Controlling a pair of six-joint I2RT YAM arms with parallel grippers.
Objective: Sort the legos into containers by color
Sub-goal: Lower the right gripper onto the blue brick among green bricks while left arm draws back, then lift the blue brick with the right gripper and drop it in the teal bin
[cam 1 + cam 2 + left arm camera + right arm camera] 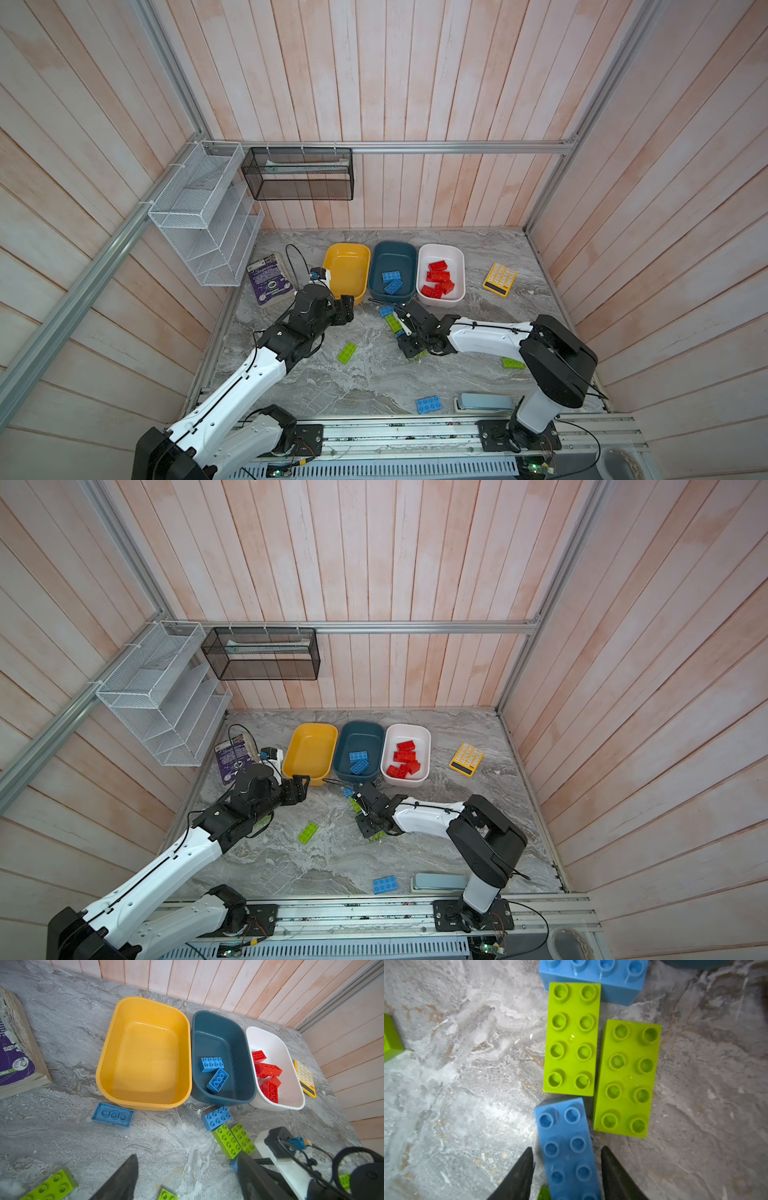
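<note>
Containers (pixel 360 730): teal tub (pixel 392 252), two blue legos (pixel 391 276); white tub (pixel 440 249) at 3 o'clock, perhaps six overlapping red legos (pixel 438 276).
Left gripper (pixel 187 1156) jaws apart; right gripper (pixel 566 1148) astride blue brick (pixel 569 1167), clamping cannot be told.

On the grey marbled desk (pixel 374 374) you see a yellow calculator (pixel 500 279) at right, a pale blue stapler (pixel 486 402) at the near edge, a purple book (pixel 270 280) at left, and, hung on the walls, a white mesh rack (pixel 203 216) and a black mesh rack (pixel 299 174).
</note>
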